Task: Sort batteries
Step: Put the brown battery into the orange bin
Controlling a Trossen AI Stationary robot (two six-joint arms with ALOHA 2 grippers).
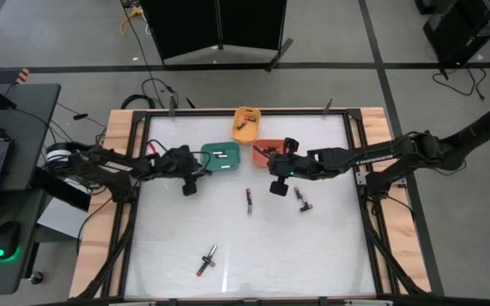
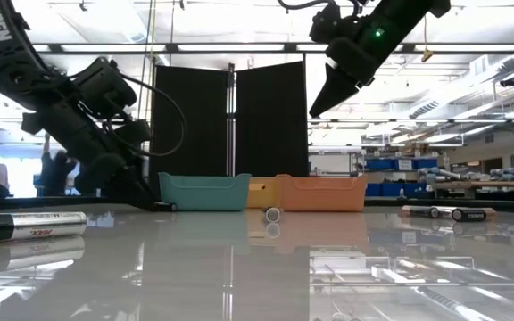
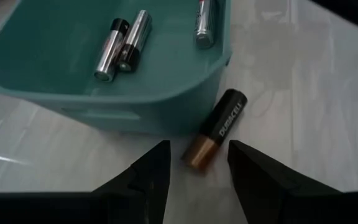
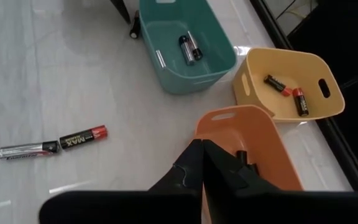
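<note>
While the sorting was under way, the scene read like this, left to right:

Left gripper (image 3: 194,180): its two dark fingers stood apart, holding nothing, low over the table just outside the teal plastic bin (image 3: 36,71).
Black-and-copper cylindrical battery (image 3: 216,129): it lay on the white tabletop (image 1: 253,255) between those spread fingers, against the bin's outer wall and not inside it.
Teal bin contents: three silvery-and-dark cells (image 3: 123,43) rested on its floor.
Yellow plastic bin (image 4: 291,84): two dark-and-red cells (image 4: 278,85) lay inside.
Loose cells: a pair end to end (image 1: 207,260) near the front, one dark-and-red cell (image 1: 248,201) mid-table, and two more (image 1: 302,201) toward the right.
Right gripper (image 4: 202,165): its fingers were pressed together with nothing visible between them, raised over the near rim of the orange plastic bin (image 4: 253,143).
Handling: the cell probably weighed little, was rigid and smooth, and would roll readily; a grasp across the middle of its barrel looked safest.
Risk: the bin wall alongside left scant room for one finger.
</note>
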